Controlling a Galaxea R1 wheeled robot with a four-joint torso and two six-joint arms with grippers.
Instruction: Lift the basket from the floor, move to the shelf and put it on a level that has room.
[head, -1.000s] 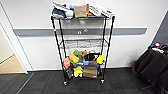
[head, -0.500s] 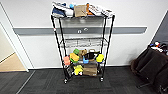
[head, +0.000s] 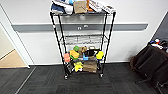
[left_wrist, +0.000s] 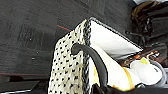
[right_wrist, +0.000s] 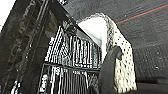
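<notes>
The cream-white basket (left_wrist: 67, 72), with perforated sides, hangs above the dark grey carpet floor (left_wrist: 27, 32). My left gripper (left_wrist: 80, 50) is shut on its rim, one dark finger (left_wrist: 97, 65) hooked over the edge. My right gripper (right_wrist: 112, 55) is shut on the basket (right_wrist: 122, 62) at another wall. The shelf (head: 82, 40), a black-posted wire rack, stands ahead against the white wall. Its second level (head: 82, 38) is a bare grey wire grid.
Boxes and blue cloth (head: 80, 6) are piled on the top tier. Colourful toys (head: 75, 53) fill the third, and a brown cardboard box (head: 90, 66) sits on the bottom. A dark chair (head: 150, 62) stands at the right. A tan wooden floor (head: 11, 60) begins at the left.
The head picture has shifted slightly as the camera moved. The rack and the things on it have stayed in place.
</notes>
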